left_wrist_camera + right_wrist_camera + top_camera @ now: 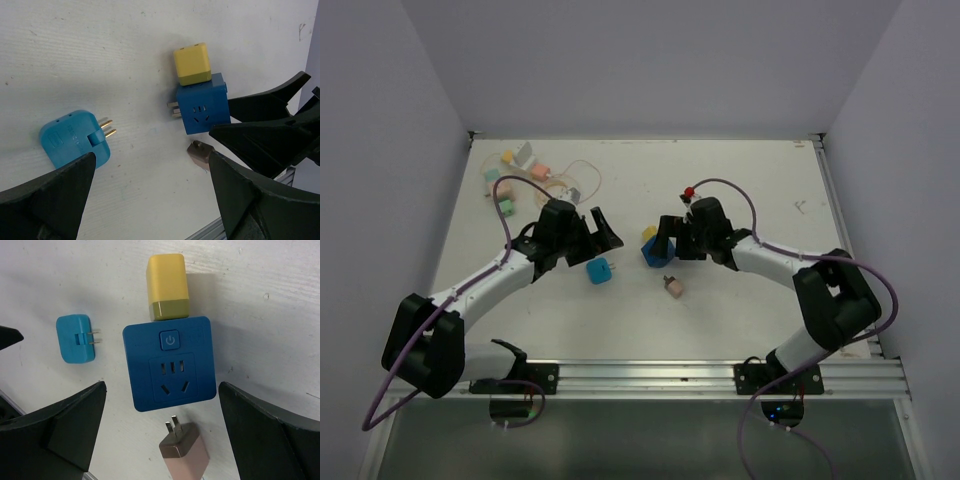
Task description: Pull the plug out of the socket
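Socket [170,367]: blue cube lying on the white table [750,180], power button and outlet face up.

Yellow plug [167,287]: seated flush against the socket's side nearest the button; not pulled off.

Teal plug [77,338]: lies flat, apart from the socket on the side towards the left arm, with both prongs pointing at the socket.

Pink plug [185,452]: just beside the socket, on the side opposite the yellow plug. Prongs aim at the socket but are not inserted.

Right gripper [162,385]: released, jaws wide, one finger on each side of the socket with a gap at both. It grasps nothing.

Left gripper [152,155]: released, jaws wide, over the table between the teal plug and the socket. It holds nothing.

Spare plugs [520,175]: clustered well away from the socket, at the far left corner.
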